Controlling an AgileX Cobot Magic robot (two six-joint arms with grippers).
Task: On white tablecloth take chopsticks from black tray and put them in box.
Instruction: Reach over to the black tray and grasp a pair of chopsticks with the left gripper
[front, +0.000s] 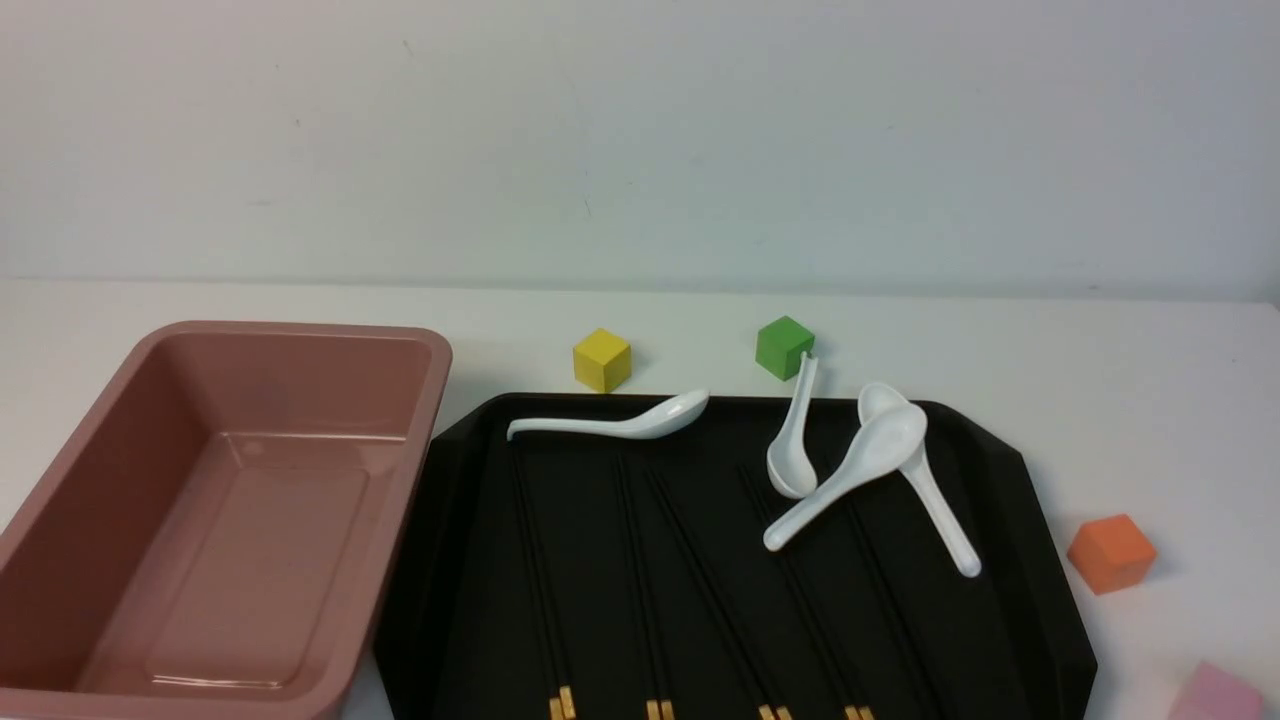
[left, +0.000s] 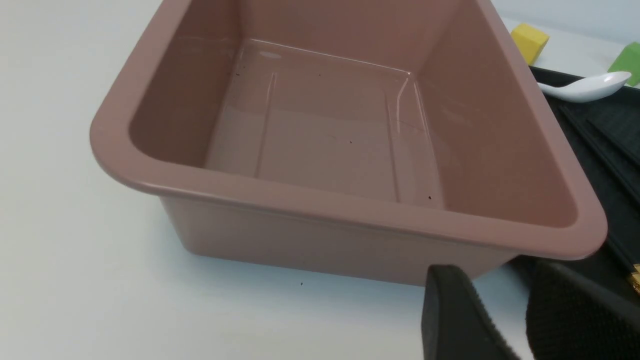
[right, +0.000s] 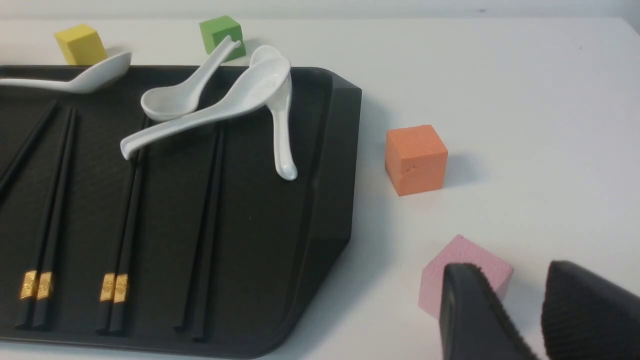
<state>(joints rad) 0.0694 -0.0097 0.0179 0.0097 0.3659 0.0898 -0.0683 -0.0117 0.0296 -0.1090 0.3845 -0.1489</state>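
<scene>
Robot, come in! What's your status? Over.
Left gripper open, right gripper open, both empty. Chopsticks on black tray; box empty. White spoons lie over the right-hand pairs.

A plain, pale grey-white wall (front: 640, 130) is seen across the whole upper part of the front view, and a few faint scuffs and small marks are scattered over it. Its lower edge is met by a smooth white tabletop (front: 1100, 340) along a straight, level line, where a thin band of shade is seen. The scene is lit softly and evenly. Only short, pale shadows are cast on the tabletop. The wall is shaded slightly darker toward the right.
</scene>
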